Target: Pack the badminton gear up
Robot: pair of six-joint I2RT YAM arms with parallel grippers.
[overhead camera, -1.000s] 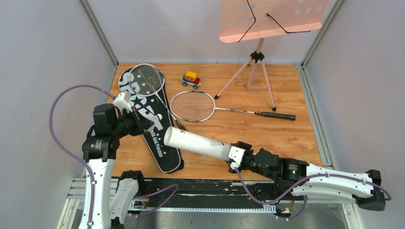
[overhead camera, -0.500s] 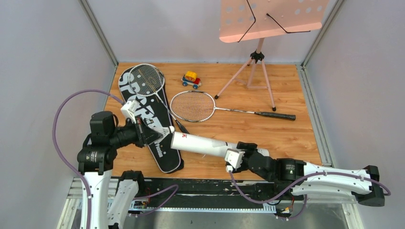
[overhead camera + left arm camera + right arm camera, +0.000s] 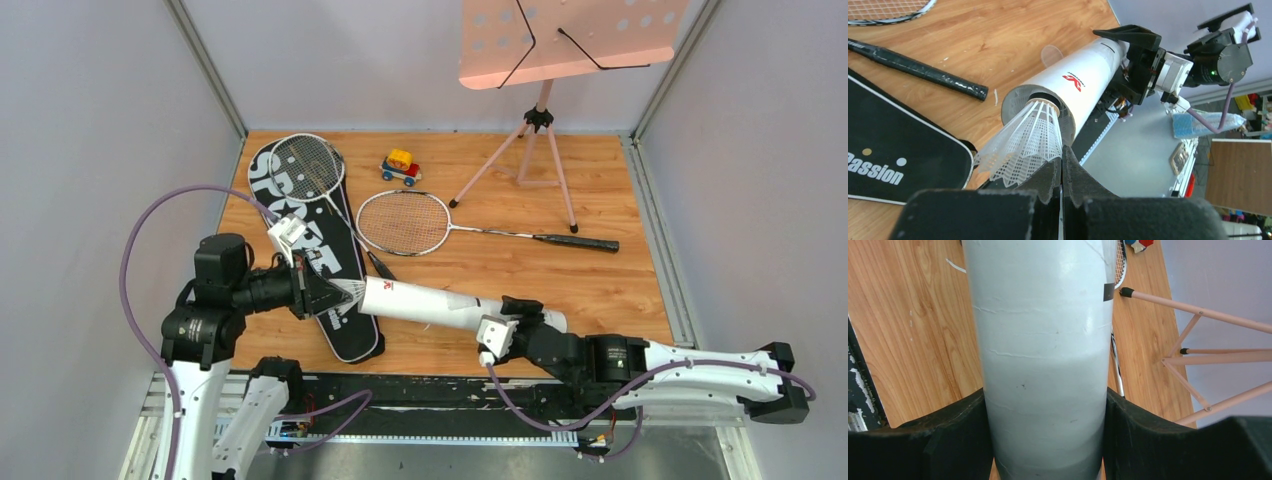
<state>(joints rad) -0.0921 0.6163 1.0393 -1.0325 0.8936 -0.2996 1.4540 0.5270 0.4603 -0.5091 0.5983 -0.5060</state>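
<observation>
Little more than the cork of the shuttlecock (image 3: 1023,142) inside the open mouth of the white tube (image 3: 1088,75), feather skirt flaring outside. Pinched at the skirt rim by the left gripper (image 3: 1062,170), jaws pressed tight. Clamped around the tube's other end: right gripper (image 3: 508,318). White ribbed feathers, scalloped edge; red logo on tube.
</observation>
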